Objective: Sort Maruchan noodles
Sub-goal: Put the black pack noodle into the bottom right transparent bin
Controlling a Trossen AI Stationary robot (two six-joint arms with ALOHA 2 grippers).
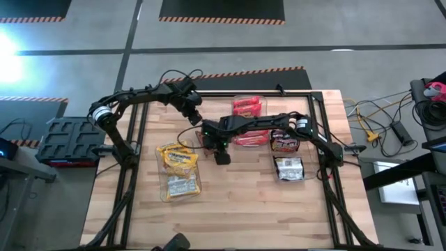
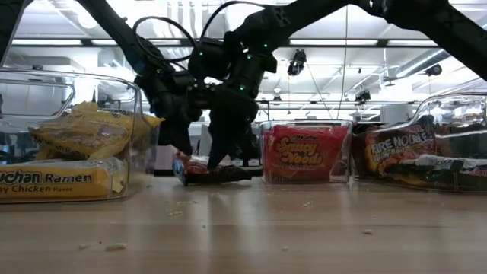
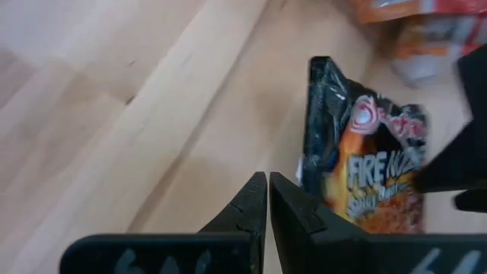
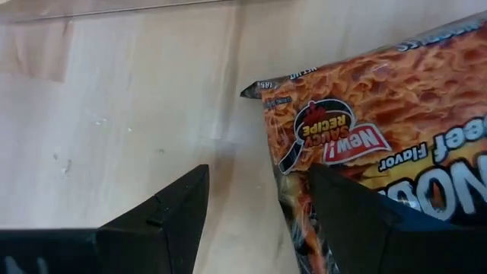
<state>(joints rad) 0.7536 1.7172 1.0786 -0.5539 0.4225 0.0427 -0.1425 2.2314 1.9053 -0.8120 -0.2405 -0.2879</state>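
A dark Fire noodles packet lies flat on the wooden table between the bins, and it also shows in the low view. My right gripper is open and points down over the packet's edge. One finger stands over bare table and the other over the packet. In the high view this gripper is at mid-table. My left gripper is shut and hovers just beside the packet's dark edge, apart from it. In the high view the left gripper is on the far-left side of the packet. My right gripper comes from above, pointing down. One finger lies on the printed top face of the dark packet near its corner, and the other finger is off the packet over the table. The packet lies flat on the table and is not pinched.
Clear bins stand around the packet. One at the left holds yellow packets, and one on the far side holds red packets. At the right are dark and silver packets. Bare wood lies toward the near edge.
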